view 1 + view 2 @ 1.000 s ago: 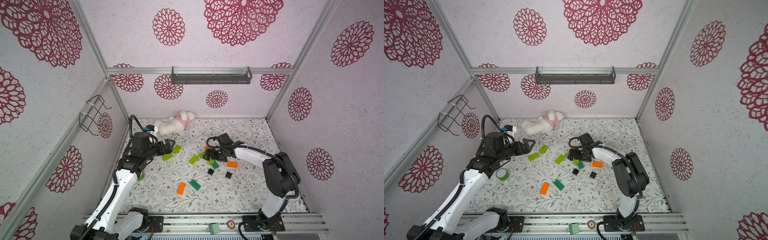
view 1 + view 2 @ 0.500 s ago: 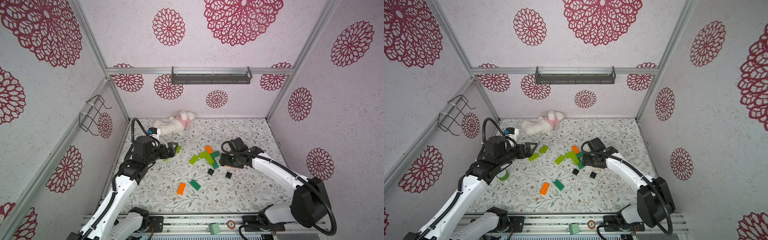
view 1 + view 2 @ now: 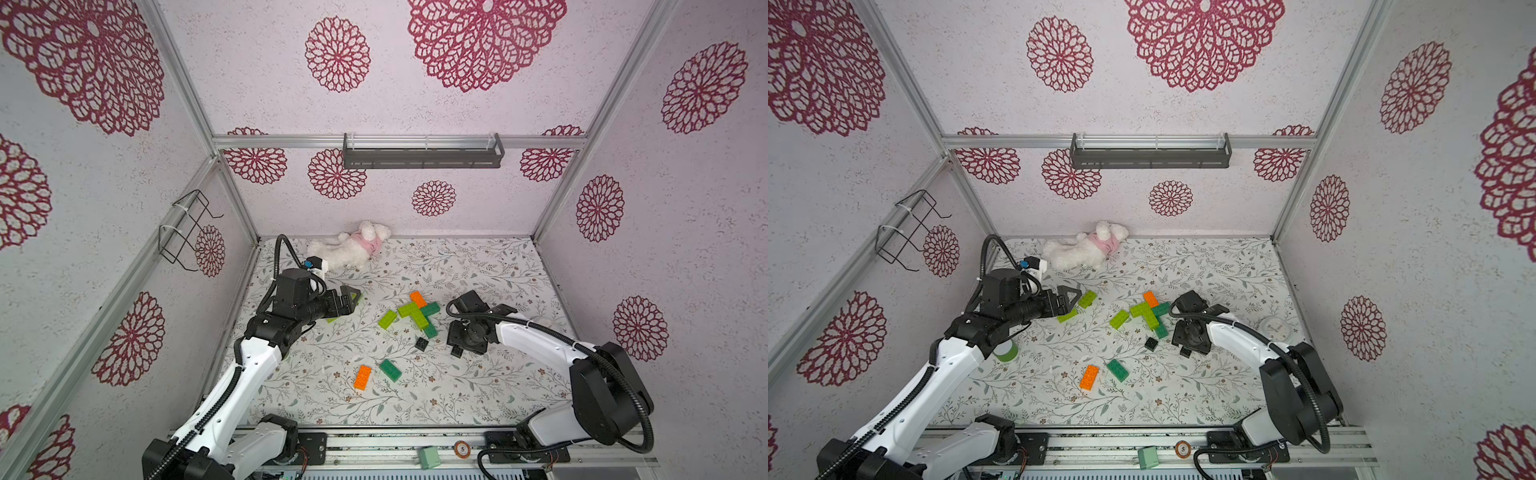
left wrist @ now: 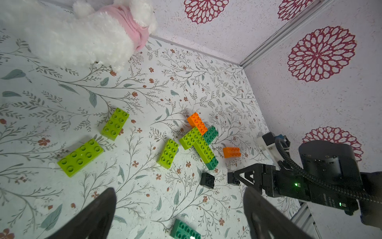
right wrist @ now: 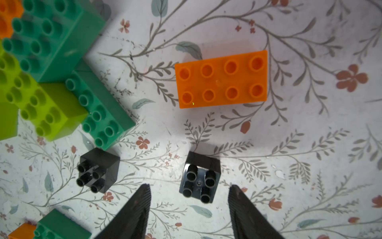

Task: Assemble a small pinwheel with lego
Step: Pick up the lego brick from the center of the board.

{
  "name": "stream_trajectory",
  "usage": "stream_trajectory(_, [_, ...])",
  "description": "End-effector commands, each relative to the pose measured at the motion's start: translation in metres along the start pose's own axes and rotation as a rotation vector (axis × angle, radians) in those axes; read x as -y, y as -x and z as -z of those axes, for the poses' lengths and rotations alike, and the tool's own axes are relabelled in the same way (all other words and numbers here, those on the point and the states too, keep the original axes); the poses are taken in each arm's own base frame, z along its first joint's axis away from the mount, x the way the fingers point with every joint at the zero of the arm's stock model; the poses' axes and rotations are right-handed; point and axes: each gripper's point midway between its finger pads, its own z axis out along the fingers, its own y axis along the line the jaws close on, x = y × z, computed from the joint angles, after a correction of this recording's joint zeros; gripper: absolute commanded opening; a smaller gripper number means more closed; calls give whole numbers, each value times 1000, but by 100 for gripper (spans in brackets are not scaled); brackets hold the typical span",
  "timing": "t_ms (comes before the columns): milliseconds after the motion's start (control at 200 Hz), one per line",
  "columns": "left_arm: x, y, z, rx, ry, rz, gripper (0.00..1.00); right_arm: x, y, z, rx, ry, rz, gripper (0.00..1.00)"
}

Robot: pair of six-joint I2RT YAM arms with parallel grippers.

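Right wrist view: right fingers [image 5: 138, 209] stand apart astride a small square black studded plastic brick [image 5: 199, 178], not touching it; left wrist view: left fingers [image 4: 99, 213] gape wide, empty.

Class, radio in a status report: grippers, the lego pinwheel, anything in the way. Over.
Left gripper open, empty. Right gripper open, straddling a black brick, not touching. Lego cross partly built. Nothing in the way.

Showing white-shelled arm links [image 3: 253, 361] joined by black motor housings [image 3: 602, 399], trailing ribbed black cables [image 4: 289, 158], carrying green lights [image 4: 296, 184] and ridged black fingers [image 5: 138, 211].
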Motion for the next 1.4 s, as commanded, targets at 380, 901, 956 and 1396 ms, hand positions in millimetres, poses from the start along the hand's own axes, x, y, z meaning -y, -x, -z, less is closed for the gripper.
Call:
stream_trajectory(380, [16,6,2,6,-53,-16,97,16,-1,-20,11,-85,-62,50])
stream_trajectory(901, [20,4,2,-1,-65,-19,97,22,-6,-21,8,-107,-47,34])
stream_trajectory(956, [20,4,2,0,-65,-19,97,23,-6,-21,8,-109,-34,31])
stream_trajectory(1396, [27,2,3,-5,-94,-30,97,-28,46,30,144,5,247,18])
